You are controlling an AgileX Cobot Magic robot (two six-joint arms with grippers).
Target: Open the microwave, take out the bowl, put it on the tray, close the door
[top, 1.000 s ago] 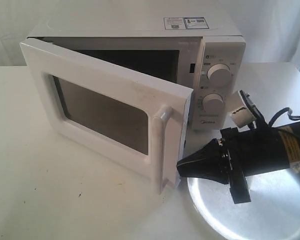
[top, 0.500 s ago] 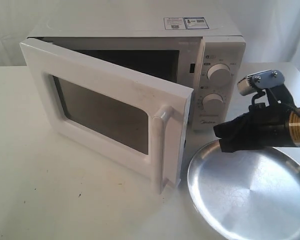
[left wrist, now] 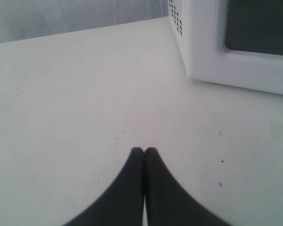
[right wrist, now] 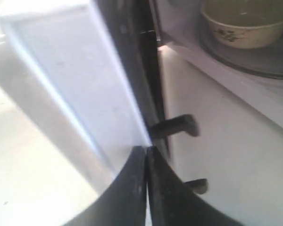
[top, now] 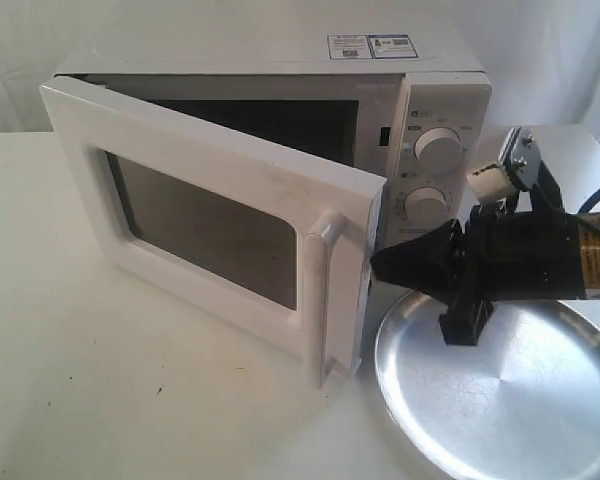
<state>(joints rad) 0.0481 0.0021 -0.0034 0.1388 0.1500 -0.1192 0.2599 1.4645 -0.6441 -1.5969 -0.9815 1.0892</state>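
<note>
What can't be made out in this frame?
Bowl: hidden behind the door in the exterior view; top cut off and blurred in the right wrist view.
Tray: cut by the exterior view's right and bottom edges; right gripper arm covers some rim.
Left gripper: outside the exterior view.

The right gripper (top: 375,265) has changed position. One second ago its tip sat low over the left rim of the tray (top: 520,400), just beside the lower free corner of the door (top: 210,215). Half a second ago it was drawn back to the right, well apart from the door. It now points at the door's free edge again, higher than at first.
</note>
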